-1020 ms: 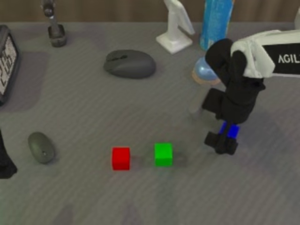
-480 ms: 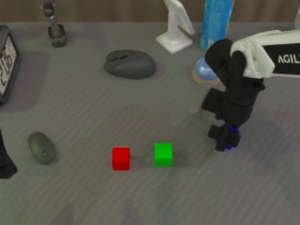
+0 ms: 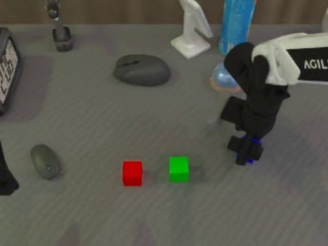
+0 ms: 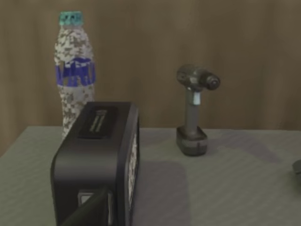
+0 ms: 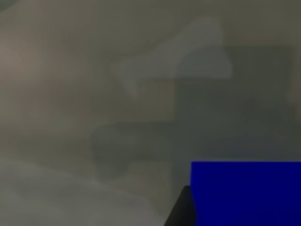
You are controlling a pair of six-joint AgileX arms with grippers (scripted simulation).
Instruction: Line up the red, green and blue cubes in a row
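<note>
The red cube (image 3: 132,172) and the green cube (image 3: 178,168) sit side by side near the table's front middle, a small gap between them. To the right of the green cube, my right gripper (image 3: 246,151) is shut on the blue cube (image 5: 244,193), low over the table. In the top view the black fingers hide nearly all of that cube. My left gripper (image 3: 4,177) stays parked at the table's left edge, open, one finger (image 4: 91,209) showing in its wrist view.
A dark mouse (image 3: 142,69) lies at the back middle and a small grey mouse (image 3: 45,161) at the left. The blue-domed bell (image 3: 223,78), a blue bottle (image 3: 237,23) and a white stand (image 3: 192,31) crowd behind the right arm. A black clock (image 3: 7,66) and a drill (image 3: 60,28) stand back left.
My right gripper's fingers closed on the blue cube, which now is almost hidden between them; since half a second ago nothing has moved. The red and green cubes stayed put.
</note>
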